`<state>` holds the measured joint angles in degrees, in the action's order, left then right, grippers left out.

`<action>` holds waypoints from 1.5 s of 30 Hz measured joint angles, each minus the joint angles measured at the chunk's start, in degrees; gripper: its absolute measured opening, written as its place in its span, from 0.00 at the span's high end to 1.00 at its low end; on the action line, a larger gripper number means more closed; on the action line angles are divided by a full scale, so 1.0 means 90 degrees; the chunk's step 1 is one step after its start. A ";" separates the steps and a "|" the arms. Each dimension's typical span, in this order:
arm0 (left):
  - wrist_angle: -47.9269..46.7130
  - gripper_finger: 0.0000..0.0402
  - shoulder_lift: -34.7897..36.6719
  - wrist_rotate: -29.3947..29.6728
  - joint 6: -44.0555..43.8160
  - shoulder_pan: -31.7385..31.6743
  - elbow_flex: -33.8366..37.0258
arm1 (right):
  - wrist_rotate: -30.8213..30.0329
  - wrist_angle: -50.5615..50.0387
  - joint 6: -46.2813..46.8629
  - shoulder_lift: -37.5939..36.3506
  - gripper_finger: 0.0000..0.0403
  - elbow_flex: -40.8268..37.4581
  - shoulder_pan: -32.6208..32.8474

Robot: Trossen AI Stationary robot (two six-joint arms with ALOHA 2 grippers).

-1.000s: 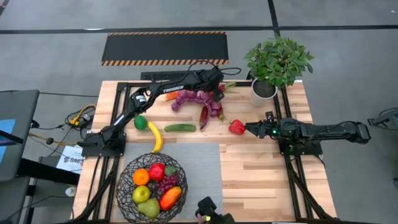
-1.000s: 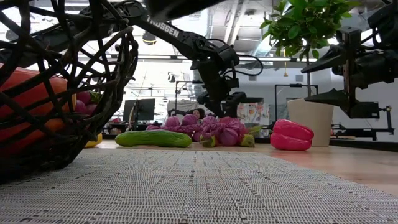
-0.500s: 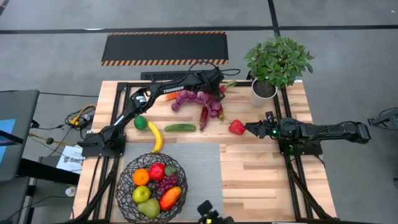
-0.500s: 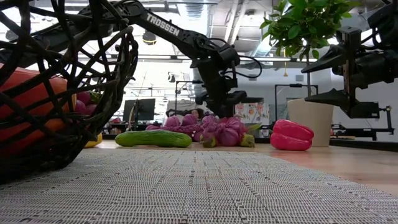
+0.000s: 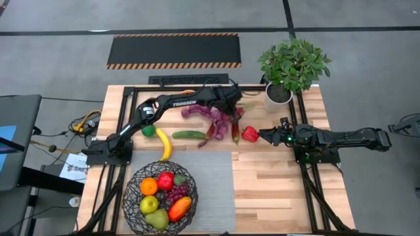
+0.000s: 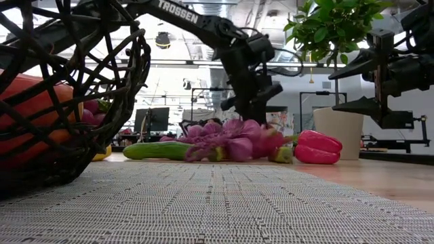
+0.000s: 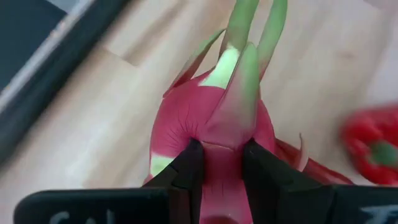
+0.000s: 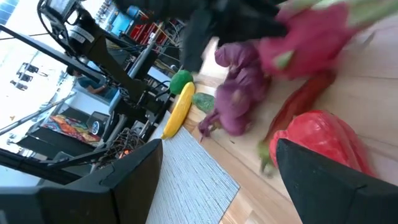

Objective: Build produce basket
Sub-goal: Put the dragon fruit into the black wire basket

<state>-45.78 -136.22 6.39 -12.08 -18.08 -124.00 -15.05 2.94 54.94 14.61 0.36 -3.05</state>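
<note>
My left gripper (image 7: pixel 221 149) is shut on the pink dragonfruit (image 7: pixel 211 112), which has green scales, at the far middle of the table (image 5: pixel 231 105). Beside it lie purple vegetables (image 5: pixel 200 111) and two long red chillies (image 5: pixel 211 133). A red pepper (image 5: pixel 249 134) rests on the wood just ahead of my right gripper (image 5: pixel 262 136), which stands open above table height (image 6: pixel 342 87). A cucumber (image 5: pixel 189 134), a banana (image 5: pixel 164 144) and a green fruit (image 5: pixel 149 130) lie to the left. The black wire basket (image 5: pixel 134 196) at the near left holds several fruits. My left gripper pinches the dragonfruit's pink body (image 7: pixel 221 134) between its two fingers (image 7: pixel 189 165), at the end away from the long green scales. The fingers come from above, slanting down. The fruit's scales point away from the wrist; the purple vegetables hide whether its underside is clear of the table.
A leafy plant in a white pot (image 5: pixel 279 95) stands at the far right, close behind the red pepper. A grey woven mat (image 5: pixel 216 190) covers the near middle beside the basket. Bare wood lies at the near right (image 5: pixel 275 196).
My left gripper has moved toward the table's near side, closer to the red pepper, and shut on the dragonfruit. The purple vegetables and the chillies beside it have been dragged along toward the near edge. My right gripper has kept still.
</note>
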 joint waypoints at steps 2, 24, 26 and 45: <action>-0.0071 0.83 0.0072 0.0012 -0.0002 0.0124 0.0002 | 0.0000 0.0000 -0.0012 0.0016 0.17 0.0000 -0.0002; -0.0837 0.83 0.1934 -0.0024 -0.1067 0.0724 -0.0004 | 0.0000 0.0002 -0.0147 0.0083 0.17 0.0000 -0.0002; -0.0894 0.83 0.2246 -0.0085 -0.1224 0.0740 -0.0008 | 0.0000 0.0000 -0.0155 0.0083 0.17 0.0000 -0.0002; 0.0062 0.83 0.5073 -0.2536 -0.3435 0.1572 -0.0018 | 0.0001 0.0001 -0.0160 0.0109 0.17 0.0000 0.0000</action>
<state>-45.22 -90.57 -16.43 -43.00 -3.93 -124.16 -15.04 2.95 53.49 15.59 0.36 -3.05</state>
